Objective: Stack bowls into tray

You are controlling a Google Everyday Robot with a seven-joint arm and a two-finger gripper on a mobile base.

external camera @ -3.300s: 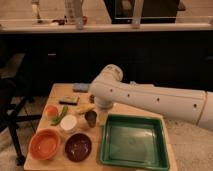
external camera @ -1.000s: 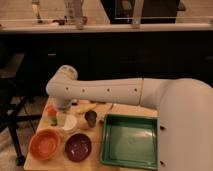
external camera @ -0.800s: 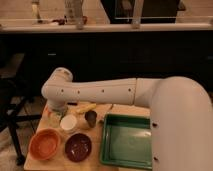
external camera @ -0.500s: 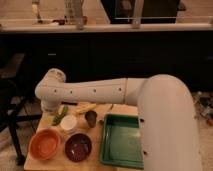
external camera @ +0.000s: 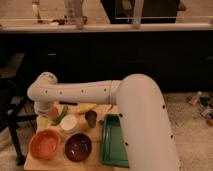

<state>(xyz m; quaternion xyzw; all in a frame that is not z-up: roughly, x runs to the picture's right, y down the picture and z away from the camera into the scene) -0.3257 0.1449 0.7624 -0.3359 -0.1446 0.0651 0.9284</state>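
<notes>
Our gripper hangs wide open and empty just behind the orange bowl, so we judge a careless descent could knock the white cup or the maroon bowl, while our arm crowds the green tray at right.

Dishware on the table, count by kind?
Bowls: 2, orange bowl, maroon bowl
Tray: 1, green tray
Cups: 2, white cup, dark metal cup
Total: 5
Gripper visible below the arm's wrist, over the table's left edge, about midway.
</notes>
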